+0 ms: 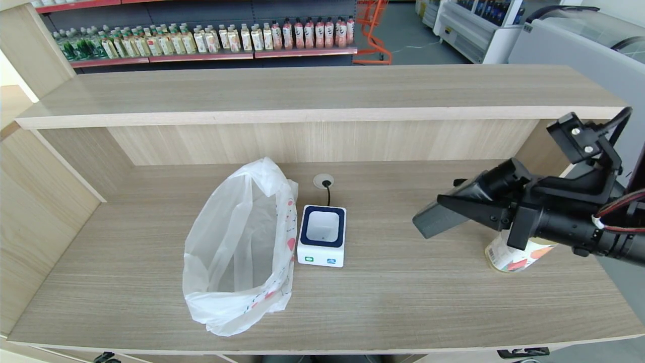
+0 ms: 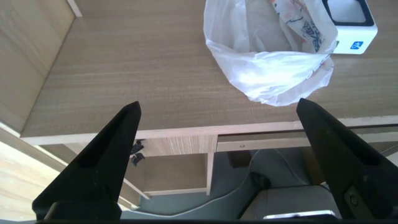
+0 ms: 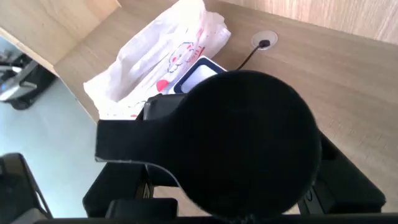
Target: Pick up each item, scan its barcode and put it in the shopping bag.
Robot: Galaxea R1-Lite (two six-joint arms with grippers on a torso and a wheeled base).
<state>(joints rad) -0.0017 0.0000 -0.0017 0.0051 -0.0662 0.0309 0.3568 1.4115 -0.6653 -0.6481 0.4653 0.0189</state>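
Can (image 1: 506,257) stands upright just right of the right gripper (image 1: 428,218), the nearer one; can't tell its grip. Left gripper (image 2: 219,112) spread wide, empty.

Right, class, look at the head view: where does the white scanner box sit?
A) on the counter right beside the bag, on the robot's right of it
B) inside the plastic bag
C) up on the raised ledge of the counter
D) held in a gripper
A: the scanner stands on the counter next to the open bag, on the bag's right side, with its cable running back behind it.
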